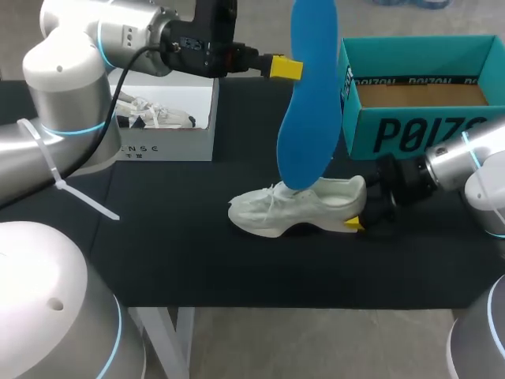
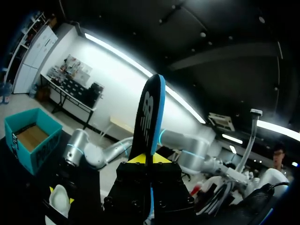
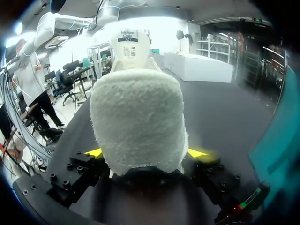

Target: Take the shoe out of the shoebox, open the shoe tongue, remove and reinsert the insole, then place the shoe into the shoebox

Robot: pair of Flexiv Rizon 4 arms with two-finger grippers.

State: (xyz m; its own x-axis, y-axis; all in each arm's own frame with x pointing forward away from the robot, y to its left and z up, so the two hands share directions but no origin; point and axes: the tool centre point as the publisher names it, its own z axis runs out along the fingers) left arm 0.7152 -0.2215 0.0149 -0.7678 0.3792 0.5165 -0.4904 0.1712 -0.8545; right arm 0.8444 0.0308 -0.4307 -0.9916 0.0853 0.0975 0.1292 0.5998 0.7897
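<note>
**Head view: shoe pinned on the black top, insole held high**

Along its near edge the black table (image 1: pixel 197 260) shows only its dark, matte cover. Toward the middle the white shoe (image 1: pixel 296 207) stands on its sole, toe to my left. The right gripper (image 1: pixel 359 212) clamps its heel; the right wrist view shows a yellow tip pressed in on each side of the knitted collar. Above the shoe's opening the blue insole (image 1: pixel 309 95) hangs nearly upright, and its lower end does not touch the shoe. The left gripper (image 1: pixel 286 69) is pinched tight on the insole's upper part. Farther back, the teal shoebox (image 1: pixel 418 126) sits open at the right rear. A white box (image 1: pixel 170 146) at the left rear holds another pale shoe (image 1: pixel 162 117).
</note>
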